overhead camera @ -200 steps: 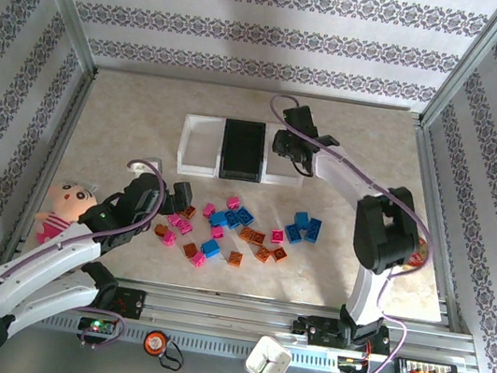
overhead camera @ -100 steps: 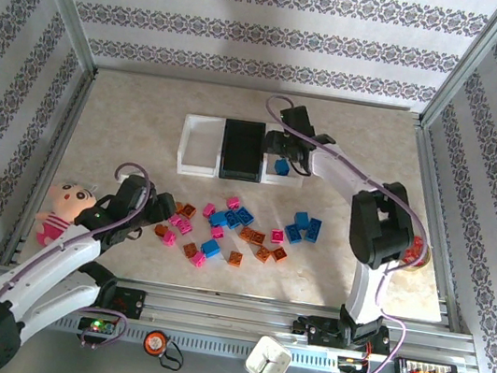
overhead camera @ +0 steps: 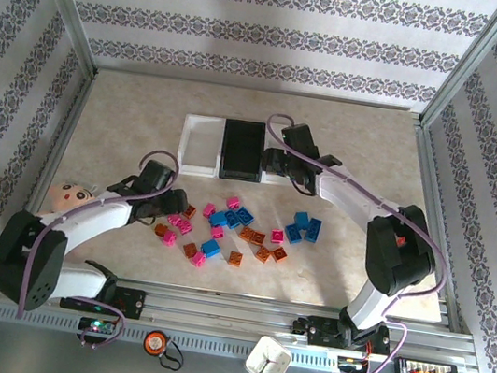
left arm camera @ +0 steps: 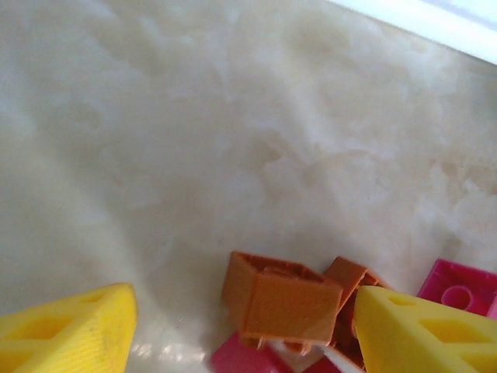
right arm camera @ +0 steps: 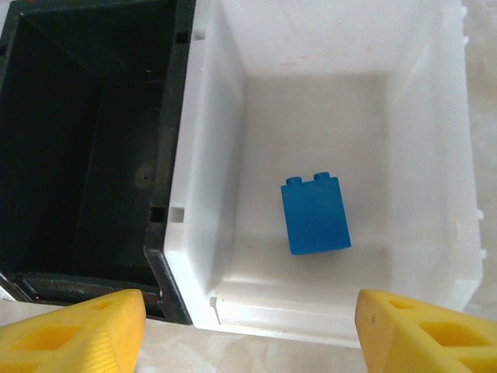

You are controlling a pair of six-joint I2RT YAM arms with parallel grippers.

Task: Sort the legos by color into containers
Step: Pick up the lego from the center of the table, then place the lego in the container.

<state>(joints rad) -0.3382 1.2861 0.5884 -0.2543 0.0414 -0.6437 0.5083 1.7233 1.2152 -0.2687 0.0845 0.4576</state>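
Note:
The legos lie in a loose pile [overhead camera: 242, 228] of orange, pink and blue bricks mid-table. My left gripper [overhead camera: 174, 210] hangs low at the pile's left end, open. An orange brick [left arm camera: 283, 299] lies tipped between its yellow fingers [left arm camera: 70, 330], touching neither. Behind it are a second orange brick [left arm camera: 351, 278] and a pink one [left arm camera: 458, 287]. The containers stand in a row: a white bin [overhead camera: 200, 146], a black bin [overhead camera: 242, 150] and a right white bin [right arm camera: 233, 155]. My right gripper [overhead camera: 274, 164] hovers open over the right bin's near edge. A single blue brick [right arm camera: 314, 214] lies inside it.
A doll [overhead camera: 66, 205] lies at the left edge beside my left arm. A white cup [overhead camera: 268, 360] stands on the front rail. Metal frame posts and patterned walls close in the table's sides and back.
My right gripper opened and the blue brick now rests in the right white bin. My left arm came down over the orange brick at the pile's left end, its jaws narrower.

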